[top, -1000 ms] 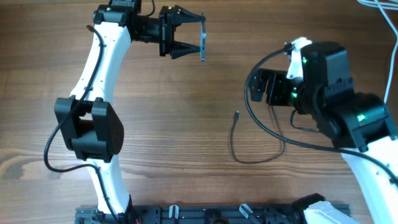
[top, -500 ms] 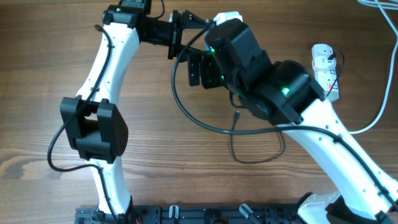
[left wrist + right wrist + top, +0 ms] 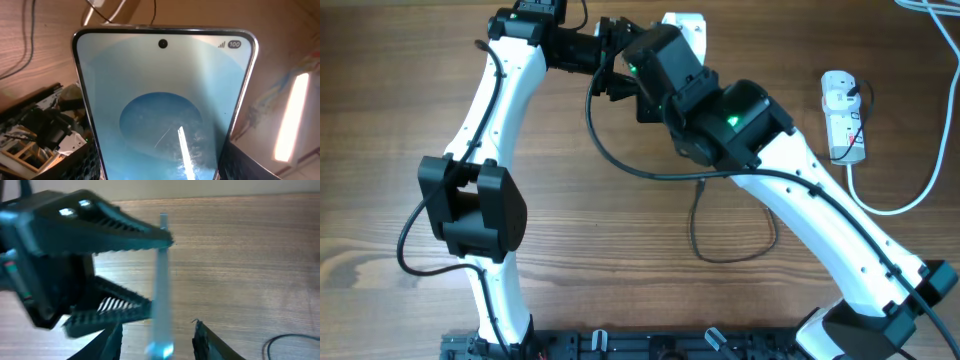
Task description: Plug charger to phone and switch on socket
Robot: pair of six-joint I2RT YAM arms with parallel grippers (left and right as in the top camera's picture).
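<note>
While the left gripper (image 3: 161,272) stays out of your way, clenched on the phone (image 3: 160,110) and holding it edge-on above the table's far edge, close your right gripper (image 3: 159,342) squarely on the phone's free end. Its fingers are spread and appear to straddle it. Your right arm stretches diagonally across. The charger (image 3: 693,232) lies mid-table, and the socket (image 3: 842,115) sits toward the far right corner.

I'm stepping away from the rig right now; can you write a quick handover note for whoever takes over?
Left gripper shut on the phone, lifted off the table.
Right gripper open, empty, close to the phone.
Charger lies loose on the table, not in the phone.
Socket at the right, no gripper on it.
Done: phone picked up.
To do: plug charger in, switch socket on.
</note>
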